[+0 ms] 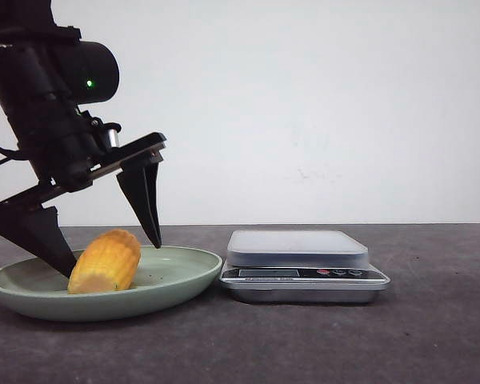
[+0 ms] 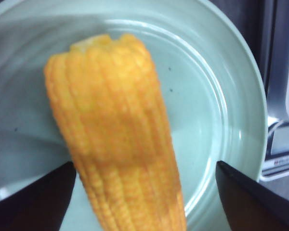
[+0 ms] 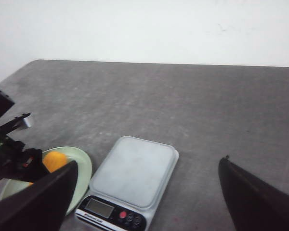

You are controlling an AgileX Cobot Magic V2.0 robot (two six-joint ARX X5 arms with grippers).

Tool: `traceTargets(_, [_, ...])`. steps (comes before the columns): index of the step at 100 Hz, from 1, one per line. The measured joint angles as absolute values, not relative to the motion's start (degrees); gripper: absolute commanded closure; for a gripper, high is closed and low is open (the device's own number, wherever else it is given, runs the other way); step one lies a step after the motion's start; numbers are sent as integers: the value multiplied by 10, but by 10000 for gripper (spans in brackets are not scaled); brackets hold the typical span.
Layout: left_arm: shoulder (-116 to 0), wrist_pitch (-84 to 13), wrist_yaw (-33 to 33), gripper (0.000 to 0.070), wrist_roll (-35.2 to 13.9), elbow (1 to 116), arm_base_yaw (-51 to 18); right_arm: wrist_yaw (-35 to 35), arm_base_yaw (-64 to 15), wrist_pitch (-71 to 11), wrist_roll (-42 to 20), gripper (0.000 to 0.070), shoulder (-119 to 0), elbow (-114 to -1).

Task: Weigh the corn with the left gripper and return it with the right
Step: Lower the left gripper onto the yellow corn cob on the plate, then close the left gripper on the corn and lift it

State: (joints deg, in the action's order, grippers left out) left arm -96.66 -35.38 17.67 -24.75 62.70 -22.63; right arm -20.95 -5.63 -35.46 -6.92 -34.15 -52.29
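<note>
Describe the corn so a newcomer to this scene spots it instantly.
Find the pale green plate on the dark table, left of the silver kitchen scale. The corn lies on that plate, between the open fingers of the left gripper. It is a short yellow-orange cob with kernel rows, the only food in sight.

a shallow, pale green round ceramic plate [image 1: 176, 280] sits on the dark grey, speckled worktop [image 1: 432, 336], directly beneath the left arm's fingers [image 1: 148, 200], its rim spreading out past both fingertips. a few tiny dark specks dot its glazed inner surface. just beside the plate, on the side away from those fingers, stands a flat silver metal kitchen scale [image 1: 304, 268] with a bare pale grey weighing platform, a small display and red and dark buttons along its front edge. a plain white wall [image 1: 320, 96] rises behind the worktop.
</note>
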Motion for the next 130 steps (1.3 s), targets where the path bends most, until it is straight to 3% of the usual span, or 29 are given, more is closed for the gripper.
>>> traceTargets(7, [-971,-353,177,166,-253,627,-226,-209,-56,-355,-66,125,-342,-523])
traceTargets(11, [-973,-353,177,218,-255,627,-226,-210,-56,-355,-64,125,-342,-523])
traceTargets(16, [-974,-353,177,338,-256,627,-226,-209,-56,-355,-63,126,-342,-523])
traceTargets(28, [-975,-353,179,700,-256,627,-226,-209,-56,-355,-62,126,-342,-523])
traceTargets(53, [-974,-354,182,690,-252,628,-228,-209,-57,-367,-62,129,-342,-522])
traceTargets(69, [-973,-360,201,690,-251,646,-241,-209,-57,-378,-62,168,-342,-522])
traceTargets(105, [-955,-312,216,690,-254,888,-308,-209,-57,-402,-62,168,-342,-522])
traceTargets(130, [-952,-232,203,689,-266,967,-336,-209,-65,-412,-62,168,-342,-522])
